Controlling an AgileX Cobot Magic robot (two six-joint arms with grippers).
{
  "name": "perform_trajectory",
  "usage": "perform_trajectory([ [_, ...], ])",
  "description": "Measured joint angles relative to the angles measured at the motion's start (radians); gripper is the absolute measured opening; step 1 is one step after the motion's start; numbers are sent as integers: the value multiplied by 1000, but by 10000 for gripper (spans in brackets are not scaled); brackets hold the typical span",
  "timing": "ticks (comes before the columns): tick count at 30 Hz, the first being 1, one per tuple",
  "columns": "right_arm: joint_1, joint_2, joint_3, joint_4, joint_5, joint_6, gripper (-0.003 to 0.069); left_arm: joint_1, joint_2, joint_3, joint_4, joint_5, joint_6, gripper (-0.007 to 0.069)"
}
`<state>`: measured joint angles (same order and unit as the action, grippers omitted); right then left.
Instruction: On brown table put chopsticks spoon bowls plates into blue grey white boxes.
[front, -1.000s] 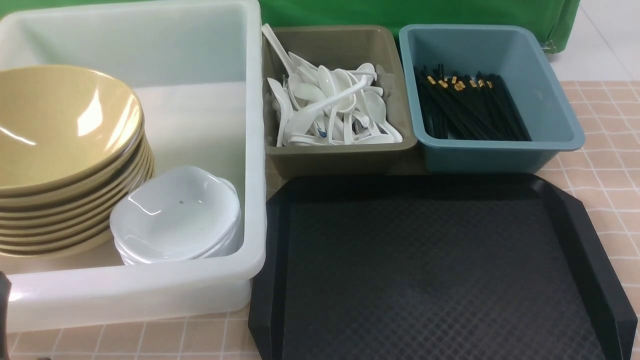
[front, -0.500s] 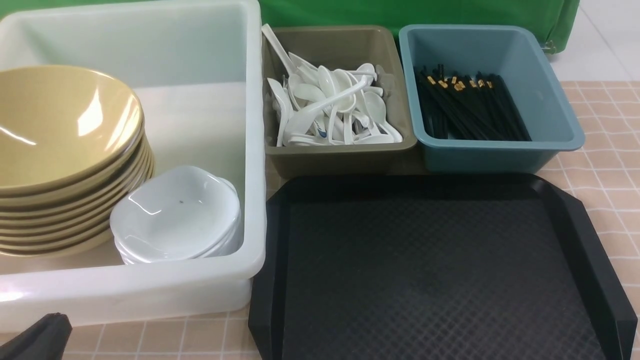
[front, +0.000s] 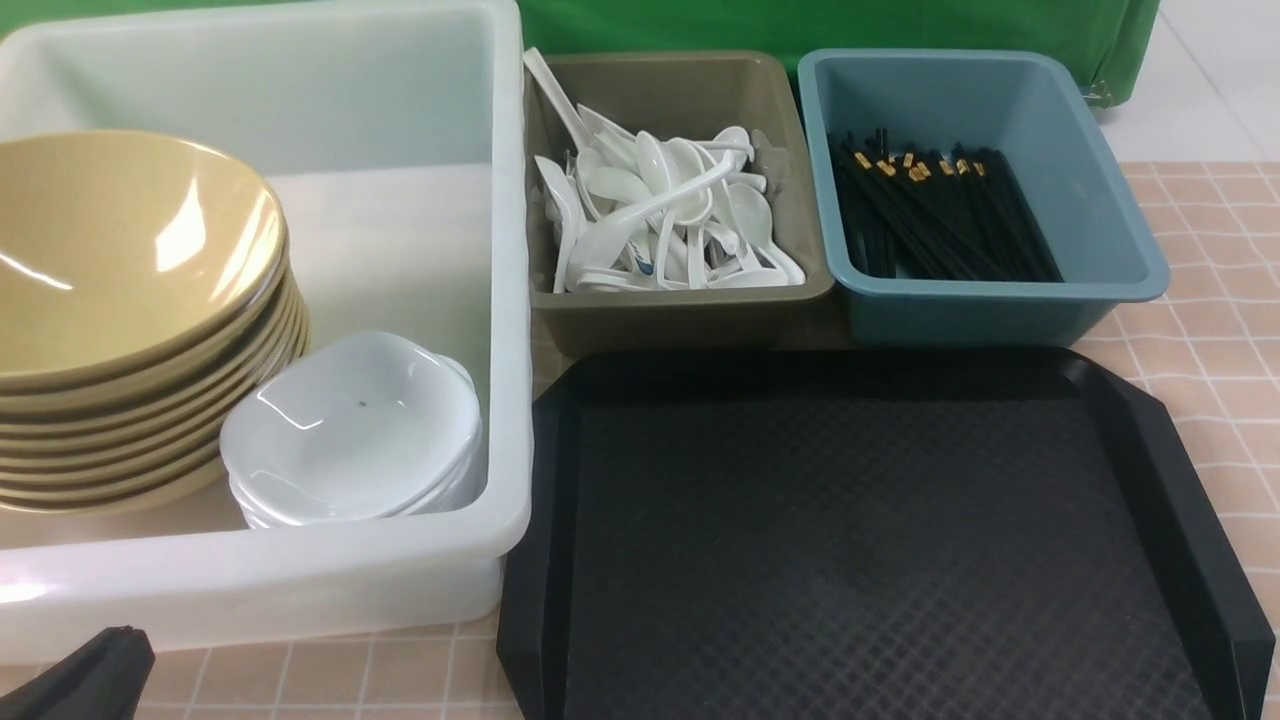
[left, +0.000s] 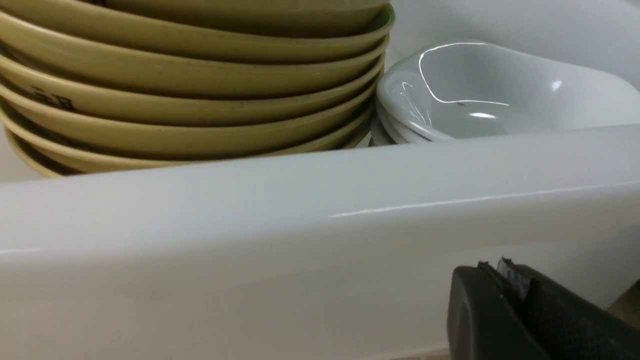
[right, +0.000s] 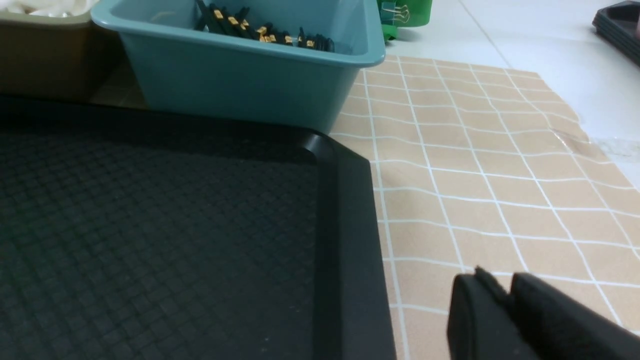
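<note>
Looking sorted already; keep left gripper (left: 505, 280) pinched together, right gripper (right: 505, 290) nearly together, empty, lower right, off tray (front: 860, 520).

Mustard bowls (front: 120, 260), diamond-textured black tray (front: 880, 540)

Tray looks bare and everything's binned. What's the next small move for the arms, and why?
Probably just pull back and stop. The black tray shows nothing on it; bowls and plates sit in the white box, spoons in the grey box, chopsticks in the blue box. The left gripper is shut, holding nothing.
</note>
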<state>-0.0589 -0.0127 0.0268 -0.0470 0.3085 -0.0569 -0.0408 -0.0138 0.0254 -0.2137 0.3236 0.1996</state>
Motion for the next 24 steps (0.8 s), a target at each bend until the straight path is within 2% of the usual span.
perform_trajectory([
  [24,0,0,0,0,0,0,148,0,0,0,-3,0,1,5],
])
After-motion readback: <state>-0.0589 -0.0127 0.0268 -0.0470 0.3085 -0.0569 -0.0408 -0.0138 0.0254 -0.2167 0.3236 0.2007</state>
